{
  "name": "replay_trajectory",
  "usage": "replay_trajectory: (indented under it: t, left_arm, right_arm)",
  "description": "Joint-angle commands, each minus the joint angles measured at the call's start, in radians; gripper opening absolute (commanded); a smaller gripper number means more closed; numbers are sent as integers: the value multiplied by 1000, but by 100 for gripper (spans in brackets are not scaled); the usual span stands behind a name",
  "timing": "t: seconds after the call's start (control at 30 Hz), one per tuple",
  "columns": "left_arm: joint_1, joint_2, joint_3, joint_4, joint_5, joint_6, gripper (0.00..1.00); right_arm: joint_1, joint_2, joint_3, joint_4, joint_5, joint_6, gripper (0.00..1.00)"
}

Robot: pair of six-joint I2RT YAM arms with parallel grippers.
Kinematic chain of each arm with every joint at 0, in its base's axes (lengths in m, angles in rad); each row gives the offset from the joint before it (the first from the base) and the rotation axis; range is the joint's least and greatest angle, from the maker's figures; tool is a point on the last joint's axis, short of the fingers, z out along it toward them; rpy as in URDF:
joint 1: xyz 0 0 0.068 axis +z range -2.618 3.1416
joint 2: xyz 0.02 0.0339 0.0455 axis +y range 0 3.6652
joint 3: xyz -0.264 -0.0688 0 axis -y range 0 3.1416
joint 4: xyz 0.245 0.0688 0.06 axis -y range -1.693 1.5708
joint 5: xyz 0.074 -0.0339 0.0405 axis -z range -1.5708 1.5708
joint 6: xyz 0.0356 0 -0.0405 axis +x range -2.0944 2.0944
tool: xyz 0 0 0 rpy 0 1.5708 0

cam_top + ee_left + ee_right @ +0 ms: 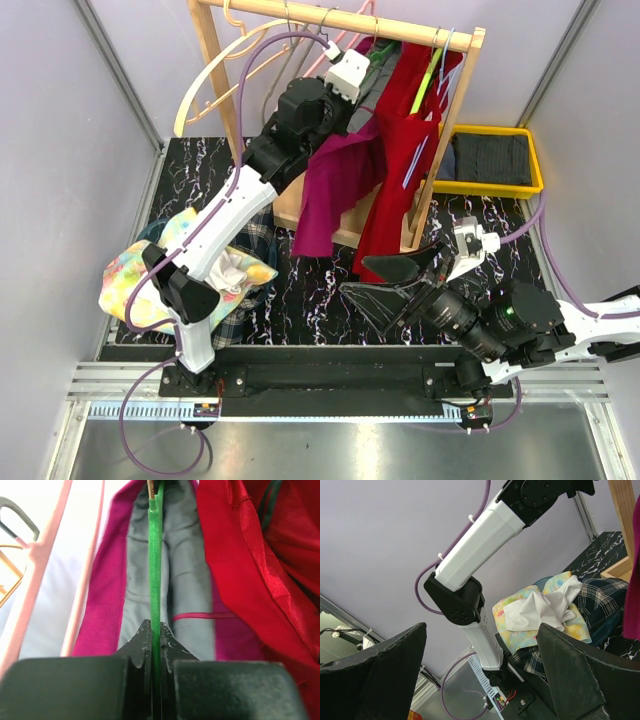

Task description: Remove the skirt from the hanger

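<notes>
1. Skirt [102,580] position: the magenta cloth with its grey lining [187,580] lies straight ahead of the left gripper [156,627]. It spreads to both sides of the fingertips and hangs from the green hanger [155,555] on the wooden rack [330,20].
2. Long axis: the green hanger bar runs directly away from the left fingertips, in line with the slot between them. Seen from the fingers, the skirt's waist follows the same line.
3. Neighbours: a red garment [260,555] hangs just to the right of the left fingers and overlaps the skirt's edge. A pink hanger [45,555] lies off to their left, apart from the skirt.
4. Left fingers: they are closed tight, pinching the near end of the green bar with no gap showing. They hold the hanger; whether any cloth is caught in the pinch I cannot tell.
5. Right gripper [385,282]: its jaws stand wide apart with nothing between them. It sits high over the table, well apart from the rack. Its fingers face the left arm and the pile of clothes [540,610] rather than the skirt, which shows only as a magenta strip at the far right of its wrist view.
6. Nearer arm: the left, by a wide margin, since it is already on the hanger.
7. What the next move likely turns on: the skirt has to slide off along the bar's axis or be pulled downward. With the left steadying the hanger, the free right gripper would have to come over to the hanging cloth below the left fingers.
</notes>
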Motion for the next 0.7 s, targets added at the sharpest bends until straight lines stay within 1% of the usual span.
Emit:
replay_trajectory:
  t: [0.0,0.13,0.37,0.67]
  left_arm:
    - [-13,-57,-15,-44,32,20,0]
    - [-13,-77,2,-49,46,27,0]
    - [-10,-71,158,-46,63,58,0]
    - [-9,-85,230,8,68,69,0]
  right_arm:
    - [6,2,41,3,37,2,100]
    - [8,8,41,-27,42,-4,100]
    - [6,-9,15,-20,45,12,100]
    - [8,7,14,-17,45,3,100]
